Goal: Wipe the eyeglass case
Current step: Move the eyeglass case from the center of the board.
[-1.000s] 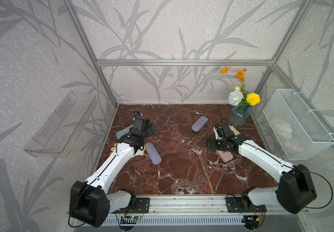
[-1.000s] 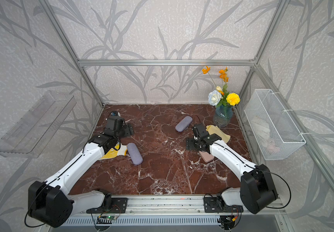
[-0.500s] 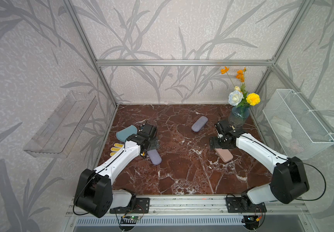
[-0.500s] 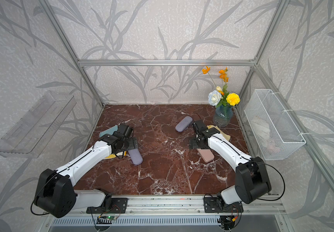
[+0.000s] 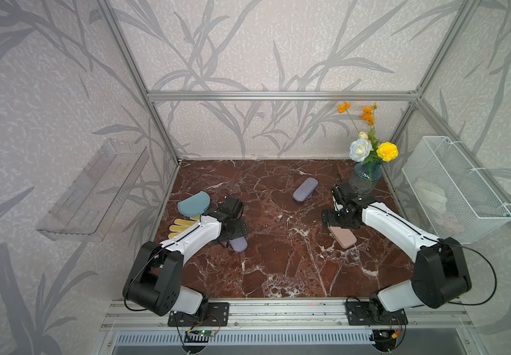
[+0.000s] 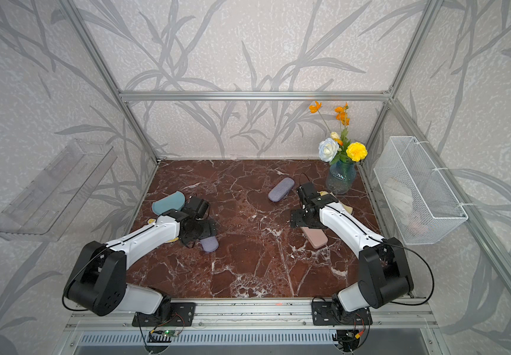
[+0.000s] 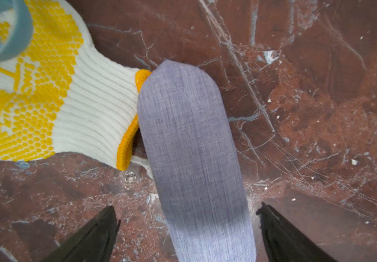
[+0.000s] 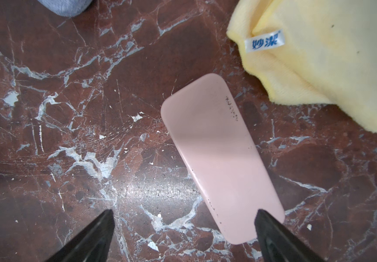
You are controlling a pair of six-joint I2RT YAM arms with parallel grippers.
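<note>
Pink plastic with dark specks along its edges: this is the pink case [image 8: 221,158], lying flat on the desk [image 8: 69,113]. I judge it is the one to be wiped, though the task does not say which. Nothing of the wiping seems done yet. The yellow cloth [image 8: 319,68] lies folded on the desk just beside the far end of the pink case. As far as I can see it does not touch the case, and no jaws hold it. So everything is left: to take the cloth, to bring it onto the case, to rub.

The right gripper [image 8: 184,212] hangs above the near end of the pink case with its jaws wide apart and empty. The case sits off-centre there, one corner under one jaw, while the other jaw is over bare desk.

The left gripper [image 7: 187,206] also has its jaws apart and empty. Between them runs a lilac case [image 7: 189,147] of woven fabric, with a gap on both sides. Its far end touches the cuff of a glove [image 7: 47,102]. Perhaps this case is the target instead; I cannot decide from the pictures.
</note>
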